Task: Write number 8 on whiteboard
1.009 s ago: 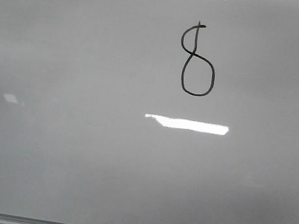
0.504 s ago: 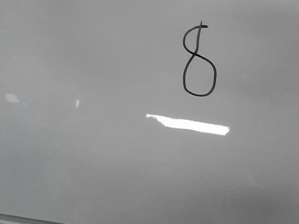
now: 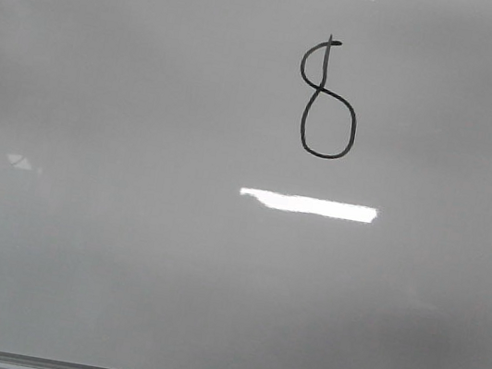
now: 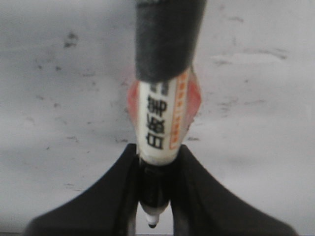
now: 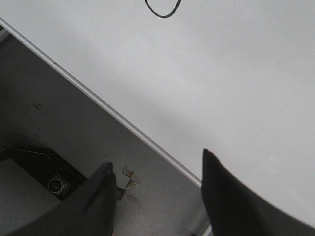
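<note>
Gripping marker (image 4: 160, 123), L gripper (image 4: 153, 196) clamped; R gripper (image 5: 157, 191) fingers apart, number 8 (image 3: 328, 99) well clear

Nothing is standing on the whiteboard (image 3: 122, 259) in front of me; only the number 8 (image 3: 328, 99) is marking it. My right end effector (image 5: 157, 196) is hanging spread over its edge strip (image 5: 113, 114).

Number 8 (image 5: 163, 10) cropped in right wrist view

Front faces whiteboard (image 3: 120, 268); wrists closer (left blurry, perhaps nearest).
</note>
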`<state>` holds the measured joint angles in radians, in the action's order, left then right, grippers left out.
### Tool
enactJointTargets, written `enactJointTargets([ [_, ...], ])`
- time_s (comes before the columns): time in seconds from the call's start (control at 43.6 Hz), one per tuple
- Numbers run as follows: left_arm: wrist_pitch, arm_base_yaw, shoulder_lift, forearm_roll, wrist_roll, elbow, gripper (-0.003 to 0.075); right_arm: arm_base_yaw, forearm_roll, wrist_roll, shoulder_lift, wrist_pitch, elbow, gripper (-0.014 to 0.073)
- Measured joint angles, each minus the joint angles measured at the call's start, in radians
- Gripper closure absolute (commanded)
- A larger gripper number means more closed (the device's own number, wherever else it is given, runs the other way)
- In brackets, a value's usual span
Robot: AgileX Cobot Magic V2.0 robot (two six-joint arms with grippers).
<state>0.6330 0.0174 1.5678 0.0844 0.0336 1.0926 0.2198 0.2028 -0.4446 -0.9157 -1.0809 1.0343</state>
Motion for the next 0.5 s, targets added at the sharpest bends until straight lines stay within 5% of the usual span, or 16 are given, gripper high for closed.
enactJointTargets([
  [0.206,0.005,0.0,0.031,-0.002,0.0,0.031,0.0343,0.0,0.0,0.0,0.0,0.0,0.0,0.0176],
  [0.504,0.05,0.0,0.007,-0.004,0.0,0.033,0.0332,0.0,0.0,0.02,0.002,0.006,0.0,0.0176],
])
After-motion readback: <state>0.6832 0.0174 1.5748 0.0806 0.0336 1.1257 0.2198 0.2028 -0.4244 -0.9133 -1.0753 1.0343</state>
